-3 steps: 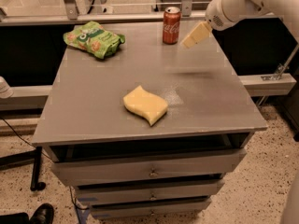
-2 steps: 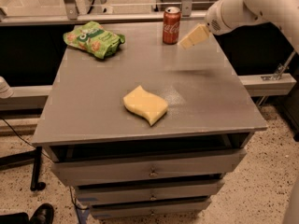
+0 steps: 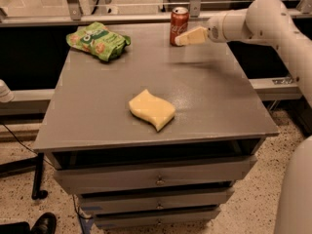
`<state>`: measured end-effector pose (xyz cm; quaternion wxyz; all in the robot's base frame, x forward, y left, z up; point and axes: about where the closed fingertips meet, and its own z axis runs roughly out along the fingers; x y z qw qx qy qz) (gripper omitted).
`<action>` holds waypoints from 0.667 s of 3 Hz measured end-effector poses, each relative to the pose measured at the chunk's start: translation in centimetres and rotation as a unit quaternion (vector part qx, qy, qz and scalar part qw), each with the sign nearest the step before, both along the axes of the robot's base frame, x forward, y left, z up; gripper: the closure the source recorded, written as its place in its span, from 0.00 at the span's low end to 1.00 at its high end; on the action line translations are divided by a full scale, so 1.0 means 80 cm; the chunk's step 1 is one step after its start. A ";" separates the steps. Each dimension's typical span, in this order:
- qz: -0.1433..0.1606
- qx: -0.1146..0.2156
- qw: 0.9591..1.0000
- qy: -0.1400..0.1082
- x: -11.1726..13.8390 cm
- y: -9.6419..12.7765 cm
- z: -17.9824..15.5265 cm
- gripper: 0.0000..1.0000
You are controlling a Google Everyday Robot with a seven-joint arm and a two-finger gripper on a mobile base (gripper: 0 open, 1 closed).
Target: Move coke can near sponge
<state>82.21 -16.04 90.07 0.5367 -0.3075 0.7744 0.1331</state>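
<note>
Camera view looks down on a grey flat-topped metal cabinet (image 3: 219, 96) with three shallow drawers (image 3: 156, 177) stacked under its top, the lowest partly cut off by shadow. At the bottom left corner a black shoe (image 3: 44, 223) pokes into the picture, the rest of its wearer out of sight. On the far left of the cabinet top lies a crinkled green snack bag (image 3: 99, 41); its white lettering is too creased and blurred to read. Nearer the front edge, roughly in the middle, sits the flat pale yellow sponge (image 3: 151, 109) with its wavy S-curved outline, lying by itself. The small red coke can (image 3: 179, 19) stands upright at the far edge, right of the bag and well apart from the sponge; white script runs down its side, but only a fragment faces the camera and it cannot be read in full. The pale tan gripper (image 3: 178, 41) reaches in from the right with its tip at the can's lower right side, hiding part of it; whether it touches the can cannot be told, but it is open. Behind it the white robot arm (image 3: 263, 18) runs off the right edge.
</note>
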 end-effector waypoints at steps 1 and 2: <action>0.020 0.055 0.998 -0.014 0.039 0.029 -0.008 0.00; 0.042 0.083 0.995 -0.028 0.070 0.056 -0.009 0.00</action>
